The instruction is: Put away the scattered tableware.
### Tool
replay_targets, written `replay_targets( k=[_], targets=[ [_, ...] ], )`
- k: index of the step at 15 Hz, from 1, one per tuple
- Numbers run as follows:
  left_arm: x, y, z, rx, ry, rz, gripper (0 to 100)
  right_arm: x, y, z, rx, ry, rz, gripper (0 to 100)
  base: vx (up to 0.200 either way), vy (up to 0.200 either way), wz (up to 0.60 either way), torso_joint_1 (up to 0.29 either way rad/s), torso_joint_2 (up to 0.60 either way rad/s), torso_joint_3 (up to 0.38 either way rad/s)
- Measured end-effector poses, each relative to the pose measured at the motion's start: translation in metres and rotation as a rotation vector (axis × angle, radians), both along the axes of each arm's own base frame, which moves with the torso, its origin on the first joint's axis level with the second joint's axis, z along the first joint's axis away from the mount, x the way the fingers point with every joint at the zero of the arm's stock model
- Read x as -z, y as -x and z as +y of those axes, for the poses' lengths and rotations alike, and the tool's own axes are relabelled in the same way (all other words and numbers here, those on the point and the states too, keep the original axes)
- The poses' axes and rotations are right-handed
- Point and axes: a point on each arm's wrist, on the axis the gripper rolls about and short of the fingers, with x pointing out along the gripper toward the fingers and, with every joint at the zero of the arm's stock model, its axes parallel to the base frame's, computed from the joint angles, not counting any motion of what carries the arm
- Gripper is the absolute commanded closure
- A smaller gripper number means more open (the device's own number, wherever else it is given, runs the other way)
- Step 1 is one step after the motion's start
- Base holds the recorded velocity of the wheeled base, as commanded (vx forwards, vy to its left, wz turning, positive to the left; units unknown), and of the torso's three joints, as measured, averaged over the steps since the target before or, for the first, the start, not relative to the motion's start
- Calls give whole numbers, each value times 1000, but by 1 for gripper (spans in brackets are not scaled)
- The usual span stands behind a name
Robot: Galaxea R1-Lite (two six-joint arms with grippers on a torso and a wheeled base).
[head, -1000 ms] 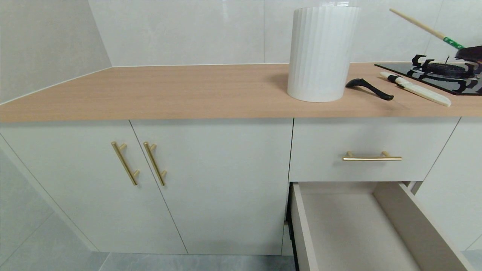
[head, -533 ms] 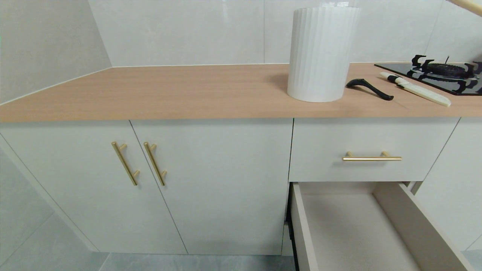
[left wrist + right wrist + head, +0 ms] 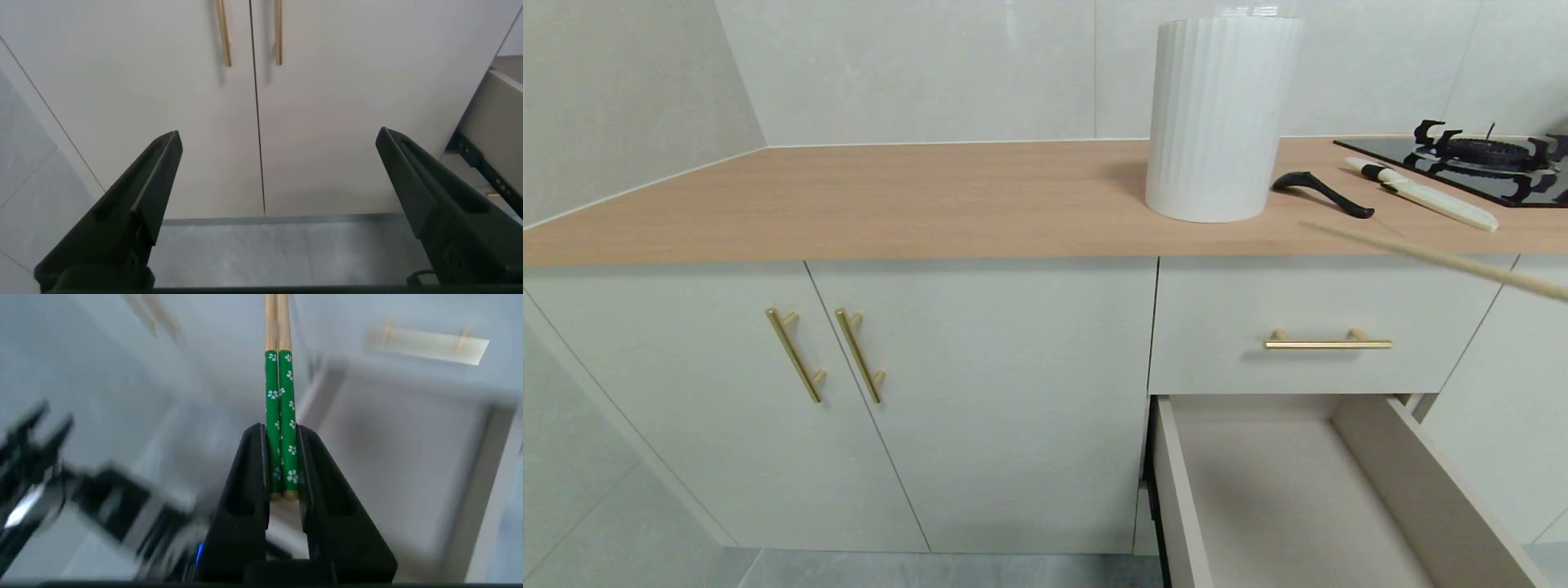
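Note:
A pair of wooden chopsticks (image 3: 278, 384) with green flowered bands is held slanting between the fingers of my right gripper (image 3: 282, 486), which is shut on them. In the head view the chopsticks (image 3: 1437, 260) slant in from the right, in front of the counter edge and above the open lower drawer (image 3: 1176, 498). On the counter lie a white knife (image 3: 1425, 194) and a black-handled tool (image 3: 1323, 192). My left gripper (image 3: 282, 220) hangs open low in front of the cabinet doors (image 3: 257, 98), holding nothing.
A tall white ribbed container (image 3: 1217, 122) stands on the wooden counter (image 3: 890, 196) beside the black tool. A black gas hob (image 3: 1478, 159) sits at the far right. The upper drawer with a gold handle (image 3: 1327, 343) is shut.
The chopsticks went from high above the hob at the top right, up out of the picture, and now slant low in front of the counter edge over the open drawer.

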Motion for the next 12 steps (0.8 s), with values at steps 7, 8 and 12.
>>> replay_targets(
  k=[7, 8, 12],
  targets=[
    [0, 0, 0, 1, 0, 0, 0, 50, -102, 30, -17, 311, 522, 100, 0, 0, 0, 0, 0, 0],
    [0, 0, 0, 1, 0, 0, 0, 60, -114, 35, -20, 351, 570, 100, 0, 0, 0, 0, 0, 0],
    [0, 0, 0, 0, 0, 0, 0, 108, -168, 56, -8, 452, 659, 100, 0, 0, 0, 0, 0, 0]
  ],
)
